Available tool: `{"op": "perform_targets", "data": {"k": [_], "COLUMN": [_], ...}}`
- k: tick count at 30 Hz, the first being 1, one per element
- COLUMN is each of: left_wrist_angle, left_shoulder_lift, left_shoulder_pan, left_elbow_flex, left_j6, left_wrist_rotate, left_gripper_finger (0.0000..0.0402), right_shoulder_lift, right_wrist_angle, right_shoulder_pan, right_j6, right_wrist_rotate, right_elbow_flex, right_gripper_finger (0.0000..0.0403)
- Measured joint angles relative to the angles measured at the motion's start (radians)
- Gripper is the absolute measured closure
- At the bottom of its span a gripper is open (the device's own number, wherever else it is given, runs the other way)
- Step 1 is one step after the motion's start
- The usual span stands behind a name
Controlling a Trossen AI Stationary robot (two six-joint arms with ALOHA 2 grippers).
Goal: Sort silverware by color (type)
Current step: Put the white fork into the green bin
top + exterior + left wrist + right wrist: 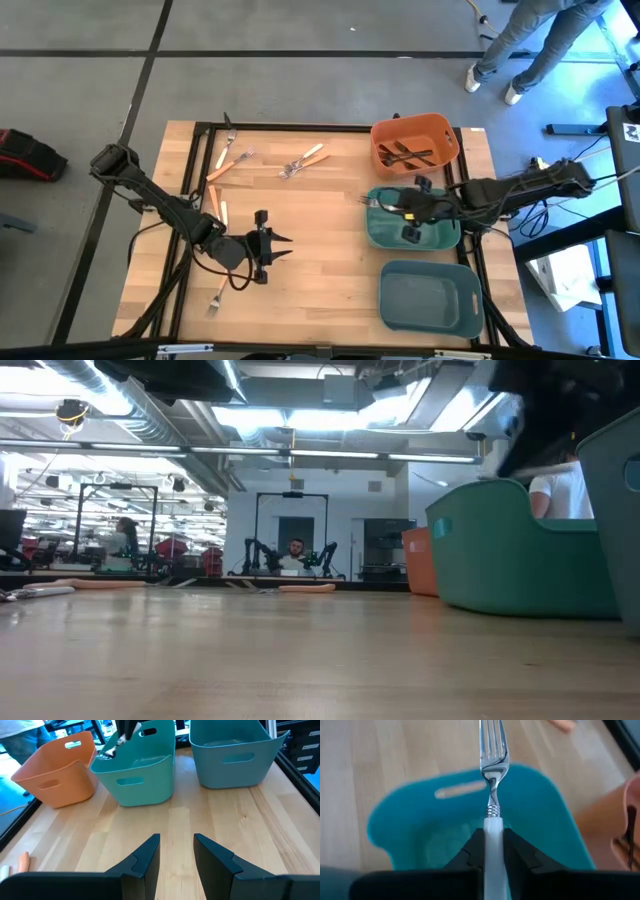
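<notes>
Nearest me, the left end effector [287,246] is hovering over the bare middle of the wooden surface [320,280], its fingers [145,857] parted and gripping nothing. A fork [218,297] is lying just beside that arm, near the front edge. To the right, the grey-blue bin [430,298] is sitting at the front corner. Behind it, the right end effector [390,203] is poised above the teal bin [412,232], clenched on a white-handled fork [492,795] whose silver tines are pointing out past the bin's rim. Farther back, the orange bin [415,143] is holding what look like dark forks [408,155], though they are hard to make out. At the far left, orange-handled forks [226,165] and another pair [303,161] are lying scattered, well apart from the bins.
</notes>
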Motion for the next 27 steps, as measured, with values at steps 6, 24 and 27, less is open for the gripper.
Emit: {"op": "perform_targets", "data": {"k": [6, 24, 27], "left_wrist_angle": [0.000, 0.000, 0.000], "left_shoulder_lift": [0.000, 0.000, 0.000], "left_shoulder_pan": [0.000, 0.005, 0.005], "left_elbow_flex": [0.000, 0.000, 0.000], "left_j6": [0.000, -0.022, -0.022], "left_wrist_rotate": [0.000, -0.001, -0.001], "left_gripper_finger": [0.0288, 0.0288, 0.0288], "right_shoulder_lift": [-0.059, -0.030, -0.029], "right_wrist_angle": [0.020, 0.089, 0.052], "right_shoulder_pan": [-0.003, -0.003, -0.003], "right_j6": [0.044, 0.137, 0.129], "right_wrist_rotate": [-0.075, -0.039, -0.056], "right_elbow_flex": [-0.140, -0.239, -0.211], "right_gripper_finger": [0.0368, 0.0307, 0.0260]}}
